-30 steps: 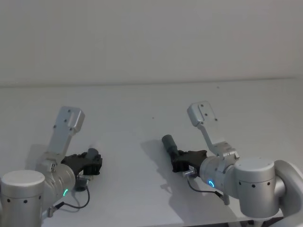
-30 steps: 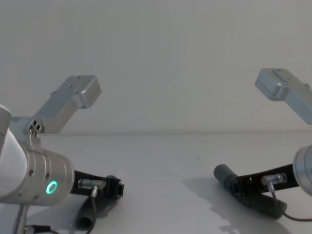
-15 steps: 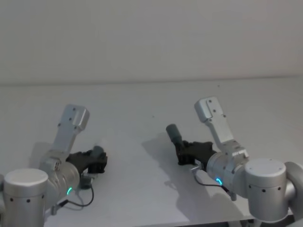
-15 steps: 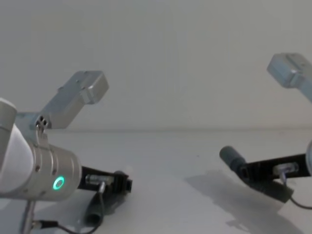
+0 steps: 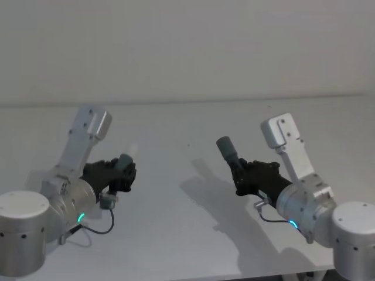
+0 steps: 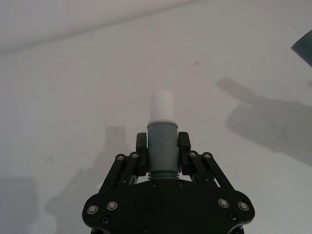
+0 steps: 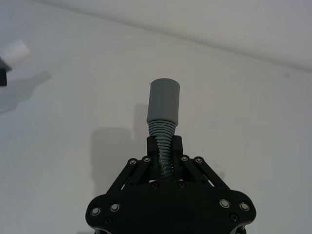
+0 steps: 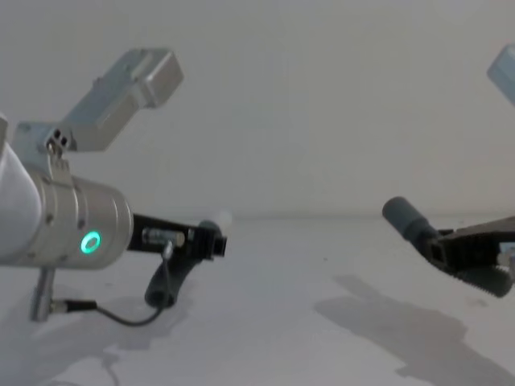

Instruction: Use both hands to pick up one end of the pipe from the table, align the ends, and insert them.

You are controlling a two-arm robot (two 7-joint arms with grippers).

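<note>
Chest view, right gripper [image 8: 441, 246] cropped, white tip [image 8: 224, 217] faint

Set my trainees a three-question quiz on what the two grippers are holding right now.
1. True or false: the left gripper is shut on the hose piece ending in a white tip.
2. The two hose pieces are: A joined; B apart, one per gripper; C both in one gripper.
3. Fill in: the right gripper grips the piece with the wide ___ cuff.
Key: 1 true; 2 B; 3 grey.
</note>
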